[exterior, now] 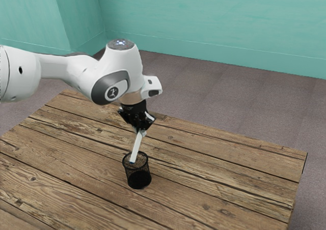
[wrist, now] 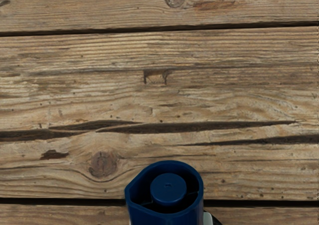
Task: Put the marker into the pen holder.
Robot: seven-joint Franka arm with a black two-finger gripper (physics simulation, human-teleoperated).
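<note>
The black gripper (exterior: 141, 131) points down above the pen holder, its fingers closed around the upper end of the white marker (exterior: 136, 147). Slightly tilted, the marker runs down from the fingers to the mouth of the black mesh pen holder (exterior: 139, 179), which stands upright on the table. Its lower end shows within the outline of the rim; how deep it reaches I cannot tell. In the wrist view the marker's blue end (wrist: 168, 189) looms large at the lower edge, under my hand.
The wooden plank table (exterior: 219, 176) extends around the holder, with its far edge behind the gripper and its corner toward the exterior view's right. The arm comes in from the exterior view's left, over the table.
</note>
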